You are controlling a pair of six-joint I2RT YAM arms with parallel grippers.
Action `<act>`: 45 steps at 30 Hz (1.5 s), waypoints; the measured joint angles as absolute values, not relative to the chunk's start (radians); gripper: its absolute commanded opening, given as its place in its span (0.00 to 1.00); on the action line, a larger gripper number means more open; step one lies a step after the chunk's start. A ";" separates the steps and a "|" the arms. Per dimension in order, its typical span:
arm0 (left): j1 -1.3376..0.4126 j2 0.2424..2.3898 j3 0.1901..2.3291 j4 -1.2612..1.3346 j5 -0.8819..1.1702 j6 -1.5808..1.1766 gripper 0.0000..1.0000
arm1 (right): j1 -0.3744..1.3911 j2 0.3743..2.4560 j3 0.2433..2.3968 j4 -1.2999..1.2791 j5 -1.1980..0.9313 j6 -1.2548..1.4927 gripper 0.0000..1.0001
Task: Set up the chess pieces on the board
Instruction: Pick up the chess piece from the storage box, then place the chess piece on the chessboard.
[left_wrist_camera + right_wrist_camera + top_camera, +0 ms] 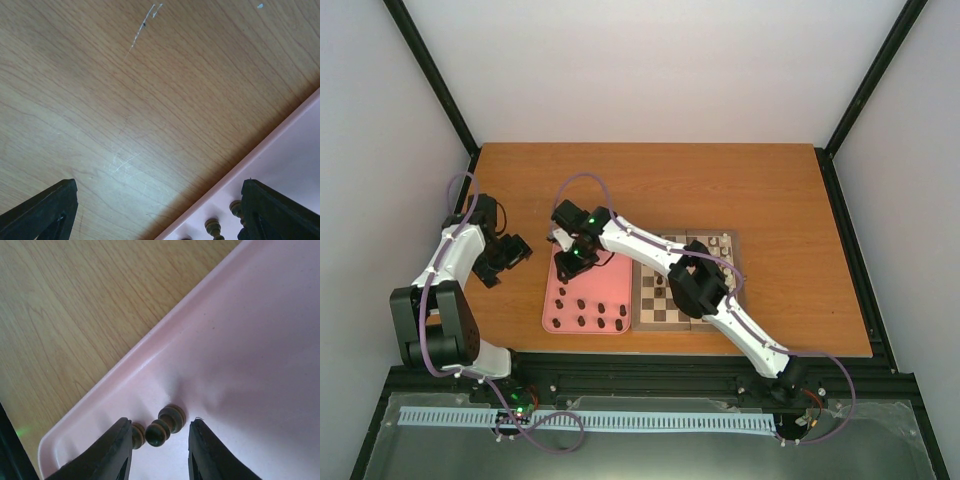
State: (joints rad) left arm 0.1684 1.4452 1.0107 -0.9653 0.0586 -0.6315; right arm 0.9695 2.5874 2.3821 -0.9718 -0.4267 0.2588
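In the right wrist view a small dark pawn stands on the pink tray between the fingers of my right gripper. The jaws are narrow but open, with a gap on each side of the pawn. A second dark piece peeks out beside the left finger. From above, the right gripper hangs over the tray's far left corner. Several dark chess pieces stand along the tray's near side. The board lies right of the tray. My left gripper is open over bare table.
The right arm stretches across the board, hiding part of it. A few dark pieces and cream pieces stand on the board. In the left wrist view the tray's edge and two dark pieces show at lower right.
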 measured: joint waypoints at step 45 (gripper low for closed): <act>0.168 1.444 1.001 -0.963 0.091 -0.628 1.00 | 0.824 1.819 1.592 -0.934 -0.076 0.344 0.03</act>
State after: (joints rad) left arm 0.1684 1.4445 1.0012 -0.9634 0.0914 -0.6285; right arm 0.8238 1.8191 1.5917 -0.9344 -0.0765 0.3435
